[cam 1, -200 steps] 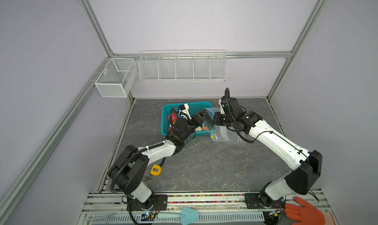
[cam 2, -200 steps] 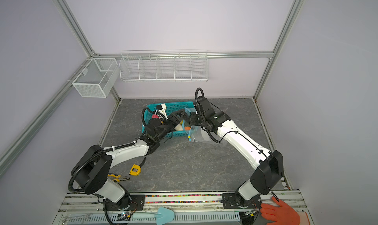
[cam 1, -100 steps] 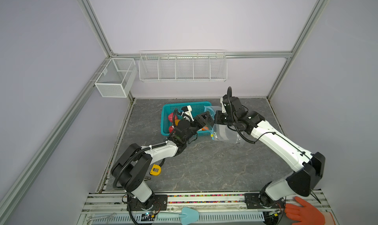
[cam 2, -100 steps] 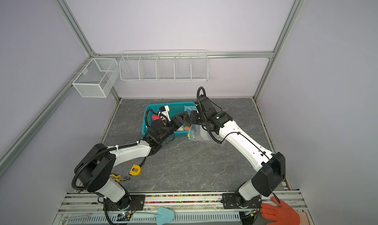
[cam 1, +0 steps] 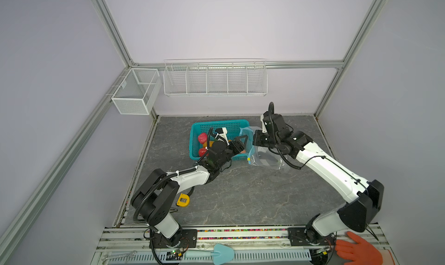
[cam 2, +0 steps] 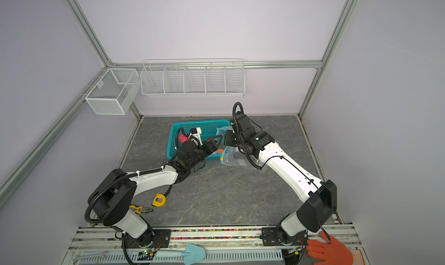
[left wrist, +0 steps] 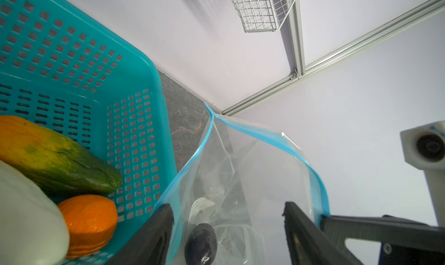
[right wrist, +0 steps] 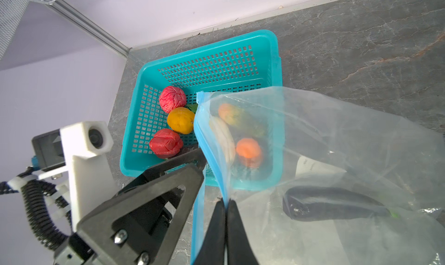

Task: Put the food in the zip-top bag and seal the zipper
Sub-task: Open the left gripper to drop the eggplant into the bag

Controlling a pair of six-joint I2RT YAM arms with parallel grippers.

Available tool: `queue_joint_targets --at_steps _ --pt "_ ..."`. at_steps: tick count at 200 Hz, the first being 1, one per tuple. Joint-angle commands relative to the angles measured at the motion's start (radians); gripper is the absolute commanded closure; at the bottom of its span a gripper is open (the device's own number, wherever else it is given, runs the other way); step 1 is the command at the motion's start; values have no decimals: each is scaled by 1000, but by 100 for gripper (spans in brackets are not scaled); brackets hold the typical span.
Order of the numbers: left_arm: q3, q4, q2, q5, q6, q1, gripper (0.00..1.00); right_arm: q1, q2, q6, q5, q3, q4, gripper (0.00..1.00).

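While pinching zipper (right wrist: 210,155) with right claw (right wrist: 226,218) clamped flat, holds bag (right wrist: 337,136) mouth up just beside basket (right wrist: 207,64), near worktop (cam 1: 240,194) back edge. Has left claw (left wrist: 228,230) spread wide, gripping nothing, poised at open bag mouth. Shows dark eggplant (right wrist: 337,207) lying inside bag. Leaves red, yellow, orange, white and green food (right wrist: 172,99) in basket.

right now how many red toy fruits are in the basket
2. A pinkish-red wrinkled toy fruit lies in the teal perforated plastic basket; a redder one sits by its near wall, a yellow-orange piece between them. Others may be hidden.
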Motion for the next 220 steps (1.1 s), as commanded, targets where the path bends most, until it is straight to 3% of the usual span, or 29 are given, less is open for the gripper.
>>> queue_joint_targets --at_steps 1,42,60,128,173,220 --pt "32 -61 -86 2 60 11 27 -10 -40 4 20 -2 11 94" --pt "38 -346 -236 -33 197 20 28 -22 -56 -4 31 -17 8 94" --pt "29 -382 -248 -46 237 26 28 -25 -62 -3 31 -26 17 94" --pt "131 -315 -74 258 195 65 30 -29 -77 -6 22 -42 9 94" --pt "170 -276 18 341 145 87 47 -28 -79 -7 18 -43 10 94" --pt "172 -235 63 362 114 91 74 -29 -77 -14 25 -33 2 94"
